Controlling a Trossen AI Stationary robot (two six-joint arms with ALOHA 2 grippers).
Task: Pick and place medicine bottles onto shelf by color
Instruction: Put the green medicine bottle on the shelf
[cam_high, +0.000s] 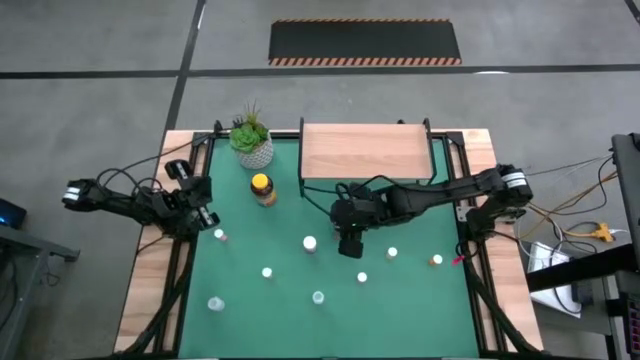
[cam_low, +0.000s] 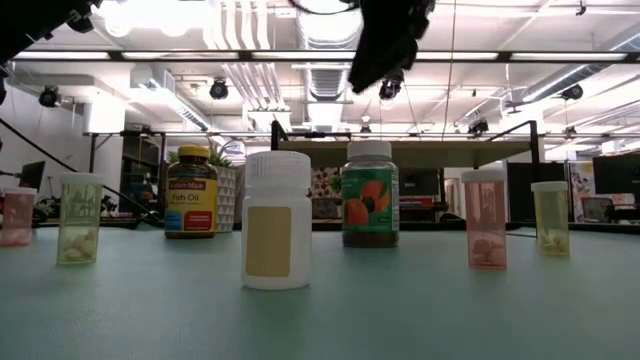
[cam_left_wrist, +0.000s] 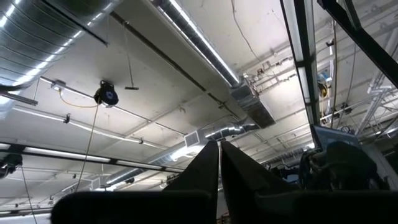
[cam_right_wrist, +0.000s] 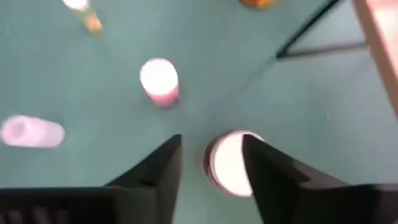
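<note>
Your green-topped worktop (cam_high: 400, 310) carries the low shelf with a light wood top and thin black legs (cam_high: 366, 150) at its far edge, bare of bottles. The right gripper (cam_right_wrist: 211, 165) hovers near mid-worktop, its fingers (cam_right_wrist: 155, 171) parted and empty, straddling a round white-capped medicine bottle (cam_right_wrist: 229, 163) directly below. You appear to be at the pick: next, lower and close on that cap squarely. A pink white-capped bottle (cam_right_wrist: 160, 81) stands nearby, so descend straight. The amber yellow-lidded jar (cam_high: 263, 189) and white-potted green plant (cam_high: 251, 139) sit left of the shelf. The left gripper (cam_left_wrist: 219, 177) waits at the left edge, fingers pressed together, holding nothing.
</note>
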